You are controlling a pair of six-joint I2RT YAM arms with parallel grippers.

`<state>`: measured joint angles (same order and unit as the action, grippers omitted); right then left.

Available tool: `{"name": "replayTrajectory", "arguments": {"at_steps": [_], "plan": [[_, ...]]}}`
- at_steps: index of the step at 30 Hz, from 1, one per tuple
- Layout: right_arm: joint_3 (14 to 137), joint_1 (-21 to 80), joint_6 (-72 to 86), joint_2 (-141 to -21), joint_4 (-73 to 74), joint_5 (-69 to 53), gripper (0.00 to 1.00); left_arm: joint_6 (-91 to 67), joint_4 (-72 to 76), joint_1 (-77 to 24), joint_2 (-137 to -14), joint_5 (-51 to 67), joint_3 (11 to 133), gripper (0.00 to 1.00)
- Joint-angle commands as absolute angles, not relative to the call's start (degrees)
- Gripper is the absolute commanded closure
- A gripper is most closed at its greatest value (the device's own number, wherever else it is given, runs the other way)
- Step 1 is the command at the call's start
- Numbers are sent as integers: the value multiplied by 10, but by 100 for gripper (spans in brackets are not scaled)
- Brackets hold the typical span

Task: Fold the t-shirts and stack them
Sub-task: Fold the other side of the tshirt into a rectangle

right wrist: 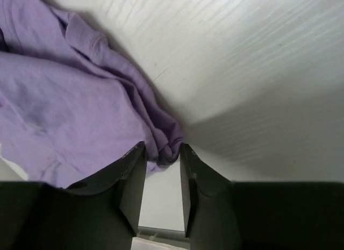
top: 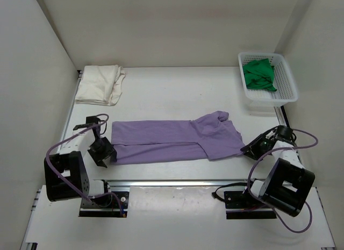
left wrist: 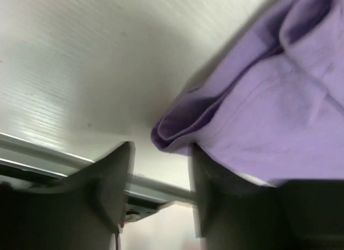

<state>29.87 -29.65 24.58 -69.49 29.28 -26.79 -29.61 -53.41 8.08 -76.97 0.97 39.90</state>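
Observation:
A lavender-purple t-shirt point(top: 172, 138) lies folded into a long strip across the middle of the table. My left gripper point(top: 102, 151) sits at its left end. In the left wrist view the jaws point(left wrist: 161, 148) stand open, with the shirt's folded corner point(left wrist: 172, 131) just past the tips and cloth lying beyond the right finger point(left wrist: 209, 185). My right gripper point(top: 251, 149) is at the shirt's right end. Its jaws point(right wrist: 162, 148) stand apart with a bunched corner of the purple cloth point(right wrist: 169, 148) between the tips. A cream-white t-shirt point(top: 99, 84) lies folded at the back left. A green t-shirt point(top: 259, 75) is crumpled in the basket.
The white lattice basket point(top: 269, 97) stands at the back right corner. An aluminium rail point(top: 177, 181) runs along the near table edge between the two arm bases. White walls enclose the table on the left, back and right.

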Motion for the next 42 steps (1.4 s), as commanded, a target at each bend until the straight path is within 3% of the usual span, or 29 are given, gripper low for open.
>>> {"name": "replayTrajectory", "arguments": {"at_steps": [1,4,7,11,12,14,15,16,19,22,24,33,42], "plan": [[321,-280,243,-670,321,-243,71,-300,-545,65,-744,14,396,35],[365,-273,233,-662,347,-226,63,-307,-569,36,-740,18,439,33],[407,-244,237,-661,359,-214,63,-315,-598,-19,-742,-14,516,40],[468,-216,241,-689,343,-219,67,-325,-603,-56,-751,-31,590,76],[478,-203,241,-699,333,-221,74,-329,-590,-61,-753,-26,604,80],[499,-173,246,-718,299,-225,96,-337,-565,-59,-775,-13,622,80],[496,-156,250,-724,263,-222,100,-339,-539,-54,-783,-9,623,79],[497,-144,254,-729,225,-216,100,-341,-525,-50,-794,-4,621,76],[490,-96,274,-767,137,-207,99,-370,-441,-22,-827,31,607,54],[493,-83,276,-816,86,-219,87,-388,-386,-9,-847,34,601,38],[496,-77,272,-847,55,-221,78,-387,-375,-5,-871,32,613,35],[506,-73,273,-926,-19,-196,67,-368,-356,-1,-953,-14,628,35],[565,-58,272,-1005,-24,-201,67,-364,-354,-1,-981,-25,641,39]]}}
